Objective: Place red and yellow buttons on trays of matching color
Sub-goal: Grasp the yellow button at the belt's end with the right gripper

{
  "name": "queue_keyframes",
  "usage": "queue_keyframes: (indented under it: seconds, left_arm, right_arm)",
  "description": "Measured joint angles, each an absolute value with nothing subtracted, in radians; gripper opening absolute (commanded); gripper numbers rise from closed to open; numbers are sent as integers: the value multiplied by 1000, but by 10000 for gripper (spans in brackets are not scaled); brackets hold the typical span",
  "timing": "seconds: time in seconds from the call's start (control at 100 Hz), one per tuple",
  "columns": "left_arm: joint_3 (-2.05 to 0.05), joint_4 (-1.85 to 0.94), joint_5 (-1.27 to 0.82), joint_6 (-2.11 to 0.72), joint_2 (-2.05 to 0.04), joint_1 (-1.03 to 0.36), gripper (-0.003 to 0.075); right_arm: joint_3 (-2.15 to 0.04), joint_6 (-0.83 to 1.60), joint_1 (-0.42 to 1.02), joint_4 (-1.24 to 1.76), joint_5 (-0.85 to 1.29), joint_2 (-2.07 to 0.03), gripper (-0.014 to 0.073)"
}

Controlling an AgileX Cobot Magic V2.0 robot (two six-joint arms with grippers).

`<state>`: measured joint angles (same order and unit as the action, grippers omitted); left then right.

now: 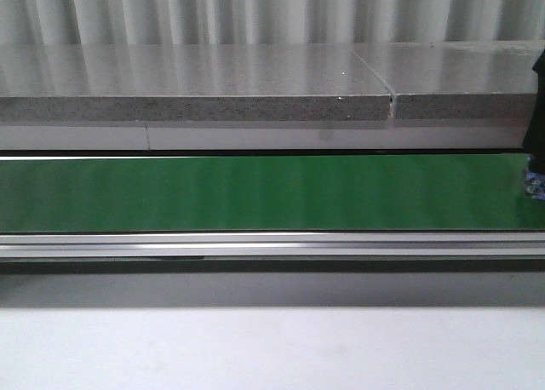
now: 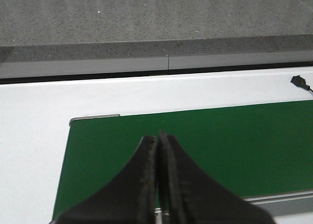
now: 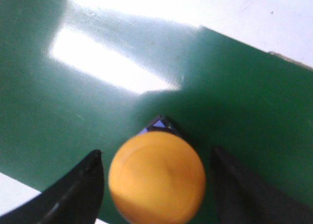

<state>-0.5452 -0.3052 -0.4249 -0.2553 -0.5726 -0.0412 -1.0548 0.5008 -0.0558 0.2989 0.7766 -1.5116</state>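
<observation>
Yellow button sits on the green conveyor belt, squarely between the spread fingers of the right gripper, neither pad touching it. To grasp well, the jaws should descend evenly and close centred on the cap, so it does not skid on the smooth belt. A bluish corner peeks behind the button, perhaps its base; the blur hides more. The left gripper hangs clenched and empty over the belt's end. No tray shows.

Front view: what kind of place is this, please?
Probably a factory-style sorting station: a green conveyor belt in a metal rail, a speckled stone-like counter behind, corrugated wall panels.
</observation>
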Motion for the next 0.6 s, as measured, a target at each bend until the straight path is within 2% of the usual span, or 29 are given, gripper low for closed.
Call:
queue_keyframes:
  seconds: [0.13, 0.25, 0.32, 0.6]
  left_arm:
    - [-545, -305, -425, -255, -573, -41, -20]
    - [-545, -305, -425, -255, -573, -41, -20]
    - [-545, -305, -425, -255, -573, -41, -20]
    - [-545, -305, -425, -255, -573, -41, -20]
  right_arm:
    - [-1055, 502, -56, 299, 738, -1512, 415]
    - [-1055, 502, -56, 299, 729, -1512, 252]
    - [-1055, 502, -56, 299, 729, -1512, 197]
    - [-1080, 480, -56, 299, 765, -1512, 192]
